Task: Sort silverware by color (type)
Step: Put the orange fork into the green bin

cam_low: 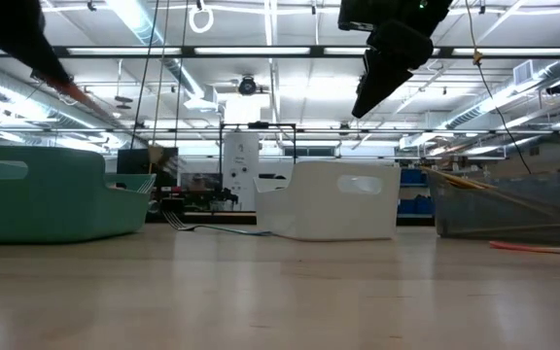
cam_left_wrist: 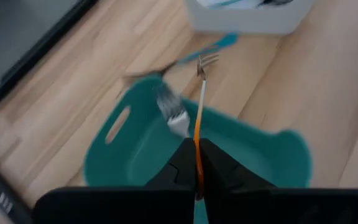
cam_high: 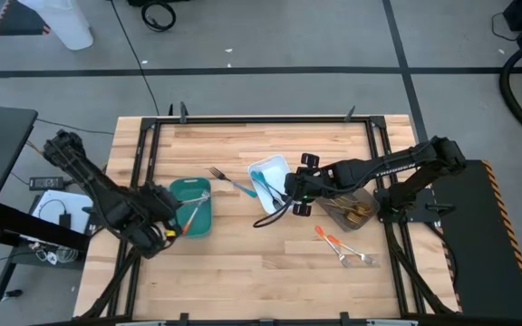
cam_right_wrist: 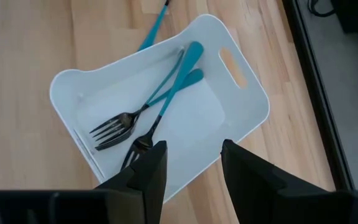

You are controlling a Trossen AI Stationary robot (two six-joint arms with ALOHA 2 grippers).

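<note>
Orange fork (cam_left_wrist: 198,118) pinched by its handle tip in closed left end effector (cam_left_wrist: 197,163) over teal tray (cam_left_wrist: 135,146) could swing and miss; right end effector (cam_right_wrist: 191,163) open, empty over white tray (cam_right_wrist: 247,102).

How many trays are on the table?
3. The teal tray sits on the left, the white tray in the middle, and the grey-brown tray on the right, partly covered by the right arm.
</note>
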